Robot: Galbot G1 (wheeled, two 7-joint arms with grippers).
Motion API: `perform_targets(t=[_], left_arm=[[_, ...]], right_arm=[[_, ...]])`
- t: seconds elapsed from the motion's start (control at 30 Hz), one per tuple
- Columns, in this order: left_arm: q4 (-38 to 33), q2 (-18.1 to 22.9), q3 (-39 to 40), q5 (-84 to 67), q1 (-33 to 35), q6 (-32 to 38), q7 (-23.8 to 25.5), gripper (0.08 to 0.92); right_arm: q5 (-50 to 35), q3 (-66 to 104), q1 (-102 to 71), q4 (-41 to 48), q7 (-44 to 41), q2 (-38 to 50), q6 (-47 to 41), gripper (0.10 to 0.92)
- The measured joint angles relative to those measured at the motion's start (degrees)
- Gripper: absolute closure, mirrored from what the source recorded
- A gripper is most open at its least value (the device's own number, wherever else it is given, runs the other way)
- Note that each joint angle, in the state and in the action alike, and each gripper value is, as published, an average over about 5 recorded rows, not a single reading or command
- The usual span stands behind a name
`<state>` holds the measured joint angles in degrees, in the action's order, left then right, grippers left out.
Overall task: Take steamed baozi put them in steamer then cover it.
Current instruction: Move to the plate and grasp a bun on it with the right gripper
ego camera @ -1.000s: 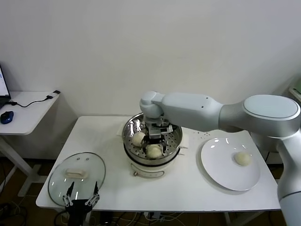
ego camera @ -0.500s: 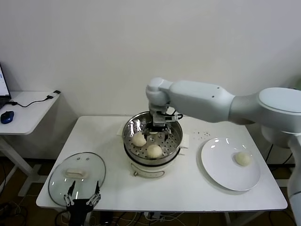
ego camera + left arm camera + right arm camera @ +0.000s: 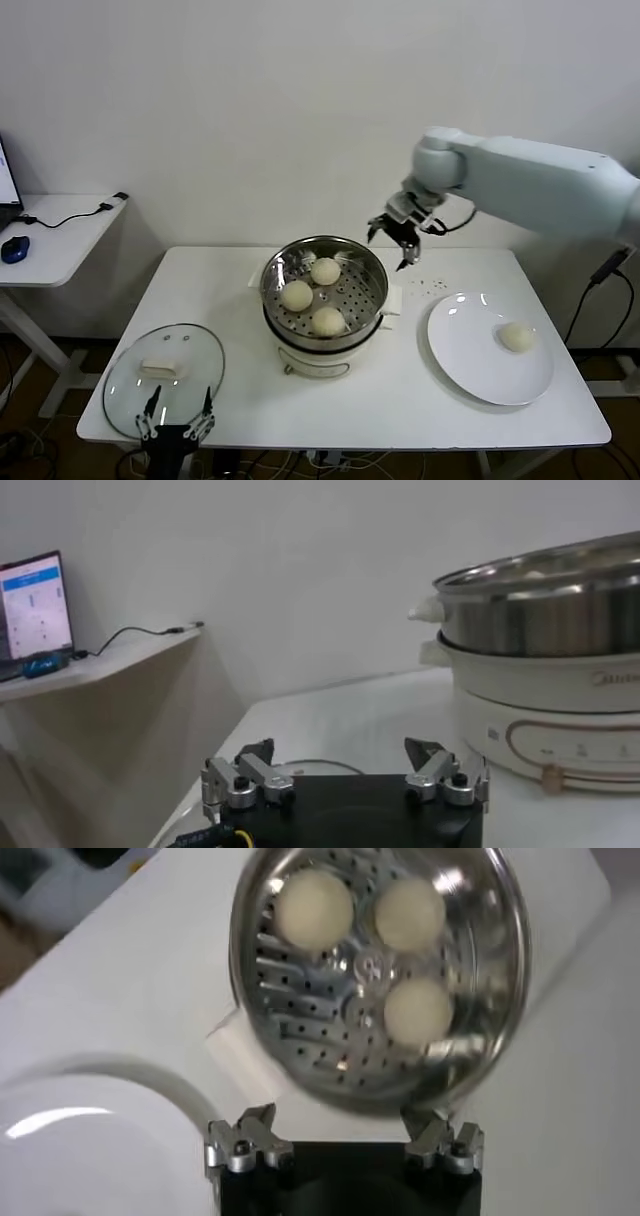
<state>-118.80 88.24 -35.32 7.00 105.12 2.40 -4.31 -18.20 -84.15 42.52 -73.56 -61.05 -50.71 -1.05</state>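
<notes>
Last baozi [image 3: 517, 337] on plate [image 3: 460, 350]: soft, light, dents easily | grip gently across its sides | right tool [image 3: 398, 238] wide, empty, raised beside steamer [image 3: 325, 290] | left tool [image 3: 178, 421] wide, parked

White worktop [image 3: 230, 290] against a plain white wall [image 3: 250, 110]. Left of the worktop: smaller white side desk [image 3: 60, 240] carrying a blue mouse [image 3: 14, 248], a laptop [image 3: 36, 608] with its screen lit, and a dark cable [image 3: 75, 215]. Even, soft lighting, no hard shadows.
</notes>
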Motion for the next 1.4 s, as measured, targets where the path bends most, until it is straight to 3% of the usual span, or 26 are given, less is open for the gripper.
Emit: perform_targets(t=[0.27, 0.6, 1.4], left_arm=[[-1.43, -0.06, -0.09, -0.65, 0.45, -0.61, -0.02, 0.177], [-1.76, 0.52, -0.31, -0.37, 0.89, -0.86, -0.08, 0.177], [-0.38, 1.92, -0.68, 1.75, 1.10, -0.92, -0.26, 0.177]], right_arm=[[1.78, 5.35, -8.18, 0.38, -1.36, 11.19, -7.37, 0.203], [11.08, 21.01, -25.74, 7.35, -4.80, 17.64, -5.48, 0.203], [28.91, 43.15, -43.25, 28.37, -7.12, 10.73, 6.74, 0.203]])
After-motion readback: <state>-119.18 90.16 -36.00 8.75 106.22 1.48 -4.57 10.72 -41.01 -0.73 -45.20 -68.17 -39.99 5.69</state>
